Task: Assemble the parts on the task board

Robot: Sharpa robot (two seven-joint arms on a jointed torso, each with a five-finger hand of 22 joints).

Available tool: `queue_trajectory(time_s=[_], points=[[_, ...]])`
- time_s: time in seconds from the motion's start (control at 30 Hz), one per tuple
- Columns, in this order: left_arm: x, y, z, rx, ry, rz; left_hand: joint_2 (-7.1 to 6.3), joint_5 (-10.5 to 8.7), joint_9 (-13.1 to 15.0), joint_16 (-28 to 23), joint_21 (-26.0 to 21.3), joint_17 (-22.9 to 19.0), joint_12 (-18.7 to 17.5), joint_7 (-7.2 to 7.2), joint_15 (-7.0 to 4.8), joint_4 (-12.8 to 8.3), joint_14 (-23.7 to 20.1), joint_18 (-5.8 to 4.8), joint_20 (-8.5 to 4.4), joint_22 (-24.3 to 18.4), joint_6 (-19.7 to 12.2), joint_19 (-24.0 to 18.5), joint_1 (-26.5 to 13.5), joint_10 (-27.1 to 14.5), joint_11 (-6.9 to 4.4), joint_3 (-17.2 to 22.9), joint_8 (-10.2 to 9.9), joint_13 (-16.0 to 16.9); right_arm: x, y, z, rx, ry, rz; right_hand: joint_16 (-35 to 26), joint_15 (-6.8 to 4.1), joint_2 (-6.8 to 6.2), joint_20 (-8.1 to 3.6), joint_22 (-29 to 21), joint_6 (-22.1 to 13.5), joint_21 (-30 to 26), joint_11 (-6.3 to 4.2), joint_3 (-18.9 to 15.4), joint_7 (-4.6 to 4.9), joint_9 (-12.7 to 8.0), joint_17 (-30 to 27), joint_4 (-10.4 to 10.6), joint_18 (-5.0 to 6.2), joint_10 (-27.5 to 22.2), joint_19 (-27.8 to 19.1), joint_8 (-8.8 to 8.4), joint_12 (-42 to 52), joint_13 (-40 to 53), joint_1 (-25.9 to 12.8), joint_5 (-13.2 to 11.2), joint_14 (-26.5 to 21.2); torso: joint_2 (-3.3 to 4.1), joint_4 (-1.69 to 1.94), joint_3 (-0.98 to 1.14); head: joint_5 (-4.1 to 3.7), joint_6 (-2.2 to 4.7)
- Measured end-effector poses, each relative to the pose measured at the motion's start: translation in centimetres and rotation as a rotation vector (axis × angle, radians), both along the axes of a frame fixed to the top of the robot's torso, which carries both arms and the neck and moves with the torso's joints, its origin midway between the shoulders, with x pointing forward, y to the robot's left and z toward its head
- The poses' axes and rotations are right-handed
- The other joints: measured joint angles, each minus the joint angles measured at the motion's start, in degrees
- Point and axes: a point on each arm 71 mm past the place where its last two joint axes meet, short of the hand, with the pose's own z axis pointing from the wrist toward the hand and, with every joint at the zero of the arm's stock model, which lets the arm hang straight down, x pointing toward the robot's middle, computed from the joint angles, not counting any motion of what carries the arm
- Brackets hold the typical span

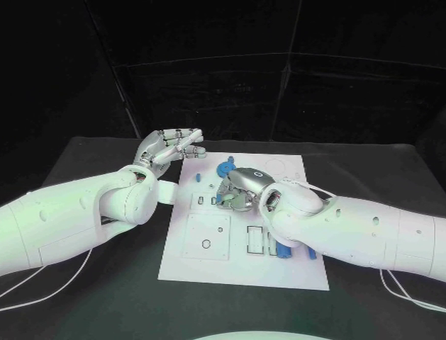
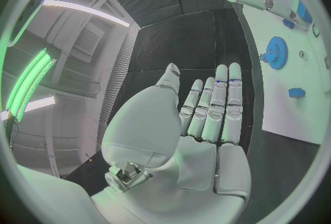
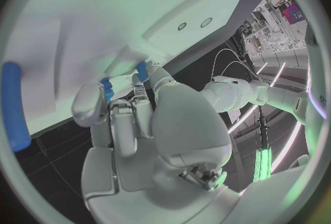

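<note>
The right hand (image 1: 241,190) is bent down on the middle of the white task board (image 1: 208,262) pinching a small blue part (image 3: 106,89), the blue gear (image 1: 226,170) sits just above it, and the left hand (image 1: 171,147) waits, holding nothing, at the board's upper left

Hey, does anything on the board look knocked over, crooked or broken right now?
Nothing stands out. The task board lies flat and square on the table, and the blue gear sits flat on it. The right hand is low over the middle of the board, hiding what is under it; the left hand is raised beside the board, holding nothing.
</note>
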Motion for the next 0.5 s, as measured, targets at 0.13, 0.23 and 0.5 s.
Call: queue_trajectory(time_s=[0.13,0.23,0.5], points=[[0.01,0.01,0.00,0.000,0.000,0.000,0.00,0.00,0.0,0.0,0.0,0.0,0.0,0.00,0.00,0.0,0.0,0.00,0.00,0.0,0.0,0.0,0.0,0.0,0.00,0.0,0.0,0.0,0.03,-0.02,-0.02,-0.007,-0.001,0.001,0.0,0.00,-0.15,0.00,0.0,0.0,0.0,0.00,0.0,0.00,0.0,0.0,0.0,0.00,0.0,0.0,-0.06,0.0,0.0,-0.1,0.0,0.0,-0.01,-0.01,0.00,0.02,-0.07],[0.02,0.01,-0.01,0.000,0.000,0.001,0.00,0.00,0.0,0.0,0.0,0.0,0.0,0.00,0.00,0.0,0.0,0.00,0.00,0.0,0.0,0.0,0.0,0.0,0.00,0.0,0.0,0.0,0.04,-0.03,-0.02,-0.010,-0.003,0.001,0.0,0.00,-0.15,0.00,0.0,0.0,0.0,0.00,0.0,-0.01,0.3,0.0,0.0,0.00,0.0,0.0,0.07,0.0,0.0,-0.1,0.0,0.0,-0.01,-0.01,0.00,0.02,-0.10],[0.06,0.08,-0.03,0.001,0.001,0.003,0.00,0.00,0.0,0.0,0.0,0.0,0.0,0.00,0.00,0.0,0.0,0.00,0.00,0.0,0.0,0.0,0.0,0.0,0.00,0.0,0.0,0.0,0.08,-0.06,-0.02,-0.016,-0.006,-0.001,0.0,0.00,-0.37,0.00,-0.1,0.0,0.0,0.00,0.1,-0.05,0.4,0.0,0.2,0.00,0.0,0.0,0.18,0.0,0.0,-0.4,0.0,0.0,-0.02,-0.02,0.00,-0.05,-0.15]])
